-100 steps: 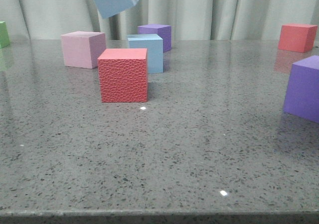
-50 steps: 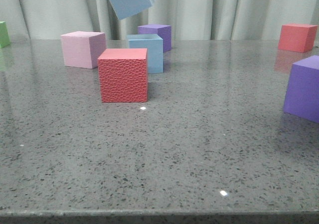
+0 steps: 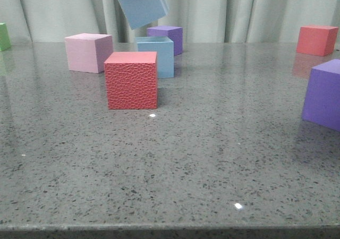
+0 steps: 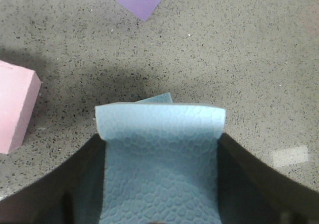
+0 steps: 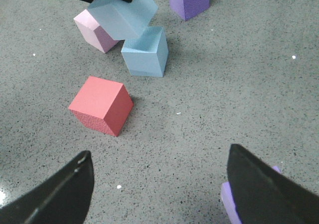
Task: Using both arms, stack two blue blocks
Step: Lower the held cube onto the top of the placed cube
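The two blue blocks are the whole game here: one blue block [image 3: 141,4] is up in the air, clamped in the left end effector [image 4: 159,184], tilted on a slant, and the other blue block [image 3: 157,56] sits flat on the worktop [image 3: 212,154] right below it, just behind the red cube [image 3: 131,79].

From the left wrist view you can only see a sliver of the lower block [image 4: 157,99] peeking out past the held one, so they look close to lined up but not squared. My take: level out that tilt before coming down, otherwise an edge lands first and the block kicks sideways. Match the corners too, then lower slowly and only let go once the faces sit flat. The pink cube [image 3: 88,52] and red cube are near, so there's little room to wander.

The right end effector [image 5: 159,194] hangs well apart from the pile, fingers spread wide and holding nothing.

The worktop is a grey speckled stone-look slab, pretty glossy, you can see reflections of the cubes in it. Pale curtains [image 3: 239,10] behind, plus purple cubes [image 3: 323,93], a second red one and a bit of a green one scattered around.
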Robot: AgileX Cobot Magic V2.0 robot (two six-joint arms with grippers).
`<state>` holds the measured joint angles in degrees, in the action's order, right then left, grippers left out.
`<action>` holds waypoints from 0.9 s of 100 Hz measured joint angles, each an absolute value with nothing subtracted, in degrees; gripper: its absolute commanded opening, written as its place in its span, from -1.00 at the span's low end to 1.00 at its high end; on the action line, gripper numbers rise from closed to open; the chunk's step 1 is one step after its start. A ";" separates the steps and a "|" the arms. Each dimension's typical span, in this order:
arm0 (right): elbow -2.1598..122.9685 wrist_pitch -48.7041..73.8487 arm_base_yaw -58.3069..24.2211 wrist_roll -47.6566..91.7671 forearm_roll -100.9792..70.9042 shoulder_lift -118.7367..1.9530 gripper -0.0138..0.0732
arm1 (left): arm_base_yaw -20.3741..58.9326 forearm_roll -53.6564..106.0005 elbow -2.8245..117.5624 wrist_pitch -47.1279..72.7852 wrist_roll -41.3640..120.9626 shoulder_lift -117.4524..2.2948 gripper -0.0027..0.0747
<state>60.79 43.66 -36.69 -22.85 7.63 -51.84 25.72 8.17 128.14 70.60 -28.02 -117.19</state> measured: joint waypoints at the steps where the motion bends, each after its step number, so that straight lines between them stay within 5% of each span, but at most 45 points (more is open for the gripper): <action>1: 60.79 43.66 -36.69 -22.85 7.63 -51.84 0.60 | 25.72 8.07 128.14 70.49 -28.02 -117.30 -0.27; 44: 60.79 43.87 -36.69 -22.85 7.63 -51.84 0.60 | 25.72 8.08 128.14 69.15 -27.06 -117.43 0.28; 90: 60.79 43.87 -36.69 -22.85 7.63 -51.84 0.60 | 25.72 8.55 128.14 69.10 -27.06 -117.43 0.33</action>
